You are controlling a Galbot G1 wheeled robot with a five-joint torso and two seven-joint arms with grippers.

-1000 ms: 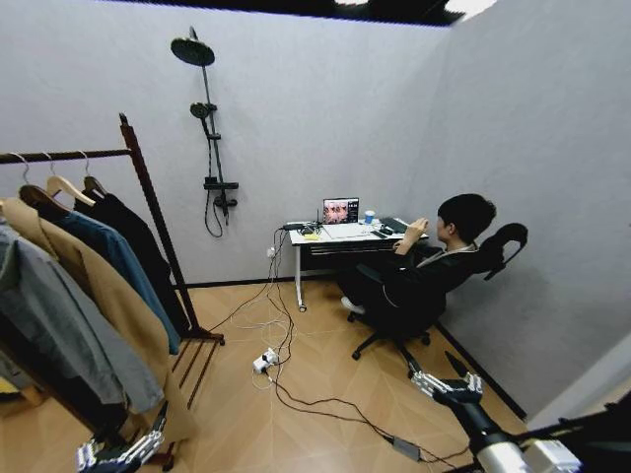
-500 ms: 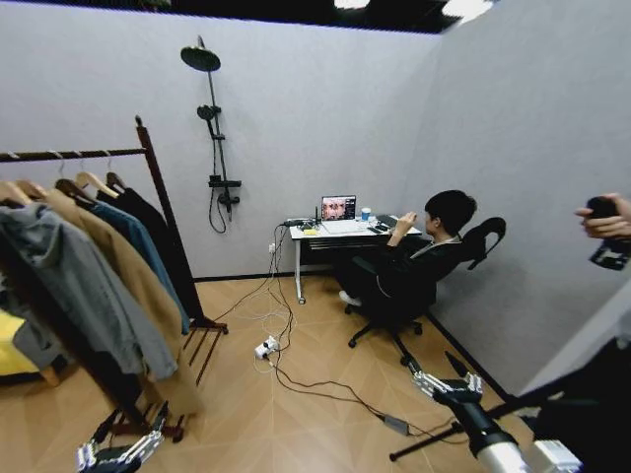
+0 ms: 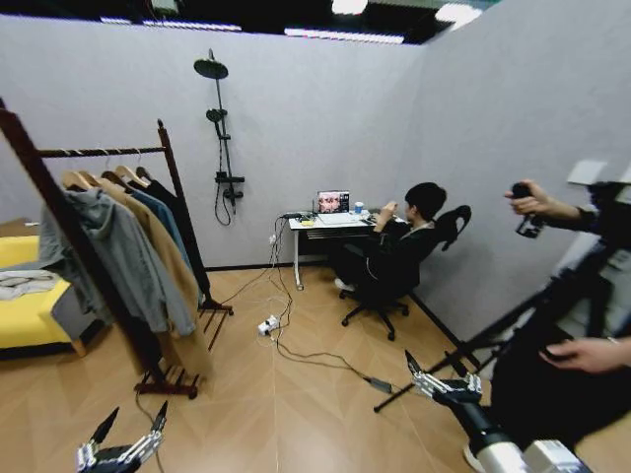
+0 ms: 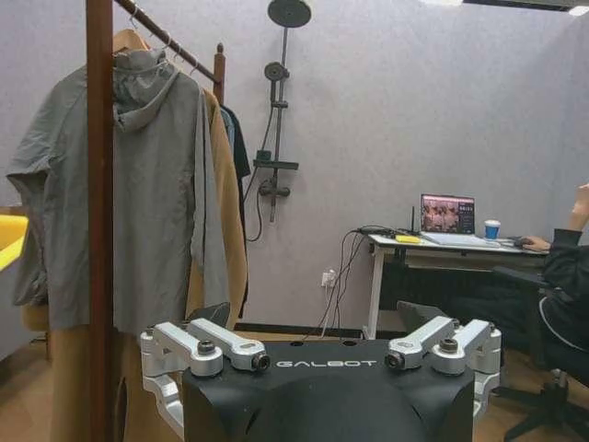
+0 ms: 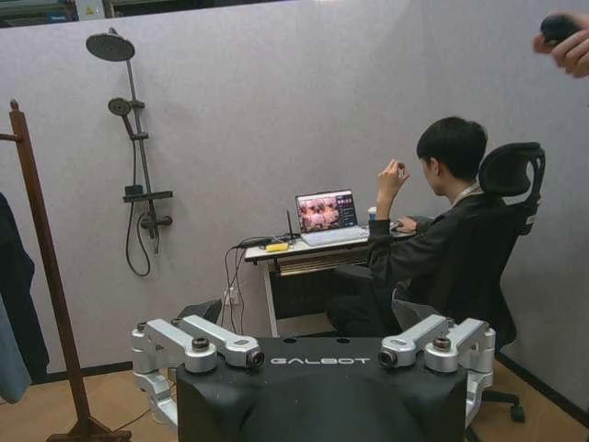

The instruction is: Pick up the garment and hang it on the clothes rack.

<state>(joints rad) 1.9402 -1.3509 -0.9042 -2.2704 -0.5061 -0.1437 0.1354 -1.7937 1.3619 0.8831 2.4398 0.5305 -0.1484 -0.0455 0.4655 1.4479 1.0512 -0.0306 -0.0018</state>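
The clothes rack (image 3: 164,138) stands at the left, dark reddish-brown, with its near post (image 3: 30,158) closest to me. Several garments hang on its rail. The black garment (image 3: 187,232) hangs at the far end by the far post, behind a blue jacket and a tan coat. The left wrist view has it as a dark strip (image 4: 238,143) past the grey hoodie (image 4: 147,203); the right wrist view catches its dark edge (image 5: 14,276). My left gripper (image 3: 136,414) is low at the bottom left, open and empty. My right gripper (image 3: 432,365) is low at the bottom right, open and empty.
A person sits in an office chair (image 3: 389,266) at a small desk (image 3: 325,225) by the back wall. Cables and a power strip (image 3: 266,325) trail over the wooden floor. Another person with a tripod (image 3: 493,340) stands at the right. A yellow couch (image 3: 25,315) lies at the left.
The whole head view has shifted: the rack now shows farther off and more fully, and the person with the tripod has come into the right side. Both grippers hold the same open pose.
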